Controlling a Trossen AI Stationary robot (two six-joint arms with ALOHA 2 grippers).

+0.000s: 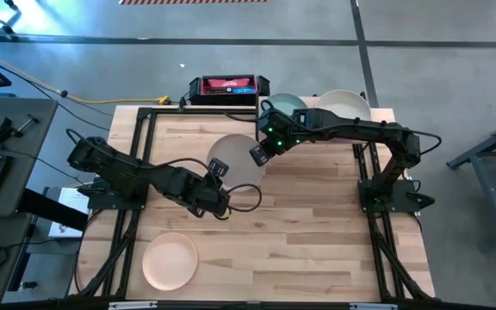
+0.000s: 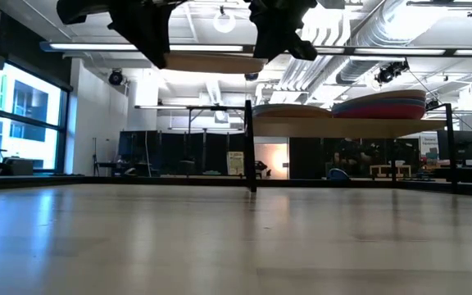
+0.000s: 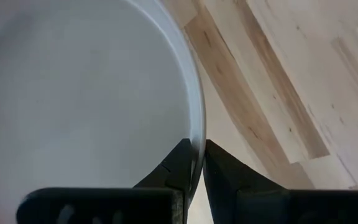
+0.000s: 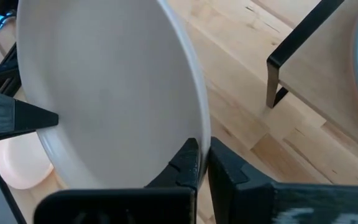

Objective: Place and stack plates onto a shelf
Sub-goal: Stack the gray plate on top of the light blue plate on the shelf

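The slatted wooden tabletop (image 1: 317, 241) fills the high view, and the shelf (image 1: 377, 116) is set at its two o'clock corner, raised on black posts, so that plates can be slid on from the table's open middle. Two piles are already carried on the shelf: in the low view a stack (image 2: 379, 105) with red and blue rims sits at the right, and a lower pale pile (image 2: 289, 110) lies beside it; from above, a cream plate (image 1: 344, 103) and a grey-green plate (image 1: 288, 105) are seen on top. A grey-beige plate (image 1: 236, 162) is held in the air near the table's centre, well clear of the wood, as the low view shows (image 2: 211, 62). It is pinched at its eight o'clock rim by the left gripper (image 1: 218, 168), whose fingers are closed thinly on the edge (image 3: 194, 168), and at its two o'clock rim by the right gripper (image 1: 258, 153), likewise clamped on the rim (image 4: 202, 163). The double hold reads as a handover, since the shelf lies on the right arm's side. A peach-pink plate (image 1: 170, 261) is left at seven o'clock on the tabletop, within the left arm's reach, apparently waiting its turn.
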